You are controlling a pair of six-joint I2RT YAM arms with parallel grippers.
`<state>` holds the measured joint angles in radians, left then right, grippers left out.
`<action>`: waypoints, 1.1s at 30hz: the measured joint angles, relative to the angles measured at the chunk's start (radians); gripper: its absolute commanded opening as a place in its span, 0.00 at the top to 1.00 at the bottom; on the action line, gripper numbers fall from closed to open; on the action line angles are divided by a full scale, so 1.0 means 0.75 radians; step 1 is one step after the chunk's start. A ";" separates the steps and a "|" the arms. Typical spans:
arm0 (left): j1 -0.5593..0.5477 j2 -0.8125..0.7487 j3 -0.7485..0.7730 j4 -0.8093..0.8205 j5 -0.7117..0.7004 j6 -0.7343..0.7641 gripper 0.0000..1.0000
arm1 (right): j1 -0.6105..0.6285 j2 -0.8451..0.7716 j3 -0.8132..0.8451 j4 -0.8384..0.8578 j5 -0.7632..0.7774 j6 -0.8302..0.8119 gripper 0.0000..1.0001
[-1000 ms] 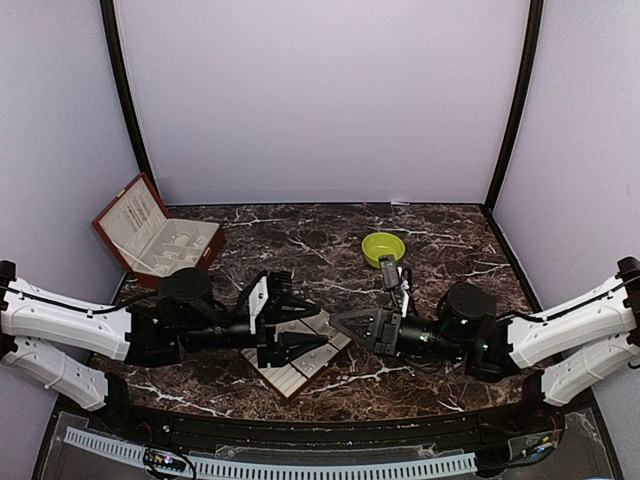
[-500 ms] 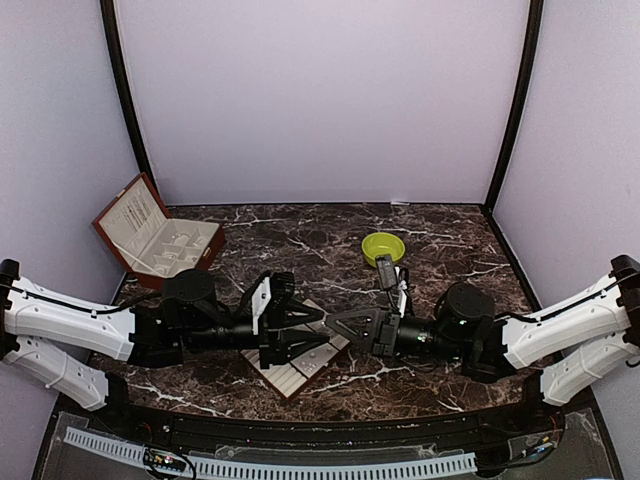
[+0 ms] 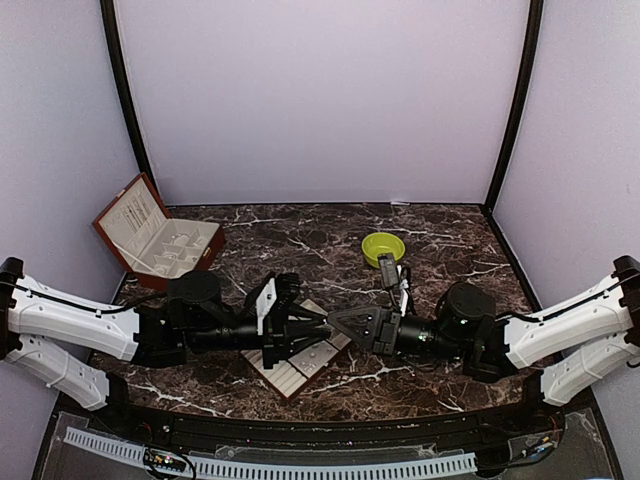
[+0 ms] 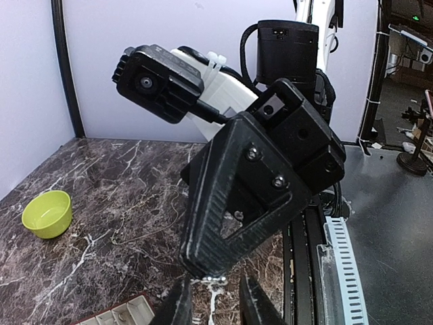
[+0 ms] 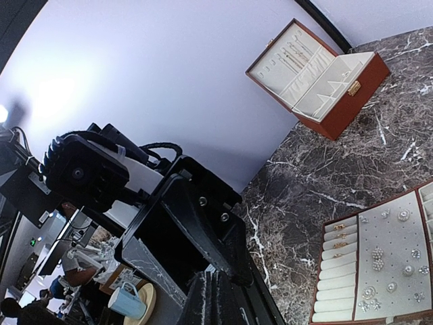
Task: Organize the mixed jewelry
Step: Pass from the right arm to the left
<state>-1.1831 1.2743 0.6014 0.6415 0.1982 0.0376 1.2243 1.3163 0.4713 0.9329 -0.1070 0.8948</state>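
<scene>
My two grippers meet tip to tip above the cream compartment tray (image 3: 292, 372). My right gripper (image 3: 330, 320) is shut, and a tiny silvery piece of jewelry (image 4: 215, 278) shows at its tip. My left gripper (image 4: 215, 308) is open, its two fingers either side of that tip, not touching the piece. In the right wrist view my right gripper (image 5: 216, 298) is pressed shut in front of the left gripper's black body (image 5: 196, 223). The tray (image 5: 352, 298) holds several small rings and studs (image 5: 377, 257).
A yellow-green bowl (image 3: 383, 248) stands at the back right and also shows in the left wrist view (image 4: 46, 213). The reddish-brown box (image 3: 150, 240) lies open at the back left, seen too in the right wrist view (image 5: 318, 74). The table's near edge has a black rail.
My left gripper has barely moved, but its fingers have narrowed around the right gripper's tip. The right gripper has barely moved.
</scene>
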 measured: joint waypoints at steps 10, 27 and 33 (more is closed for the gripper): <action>0.000 0.001 0.000 0.008 -0.014 -0.001 0.75 | 0.000 -0.003 0.000 -0.019 0.019 0.001 1.00; 0.000 0.010 0.001 0.023 -0.024 -0.002 0.85 | 0.000 -0.003 0.000 -0.038 0.036 0.001 1.00; 0.000 0.010 0.001 0.023 -0.035 -0.007 0.89 | 0.000 -0.003 0.000 -0.039 0.045 0.001 1.00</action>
<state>-1.1831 1.2819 0.6018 0.6590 0.1722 0.0322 1.2243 1.3144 0.4713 0.9035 -0.0731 0.8955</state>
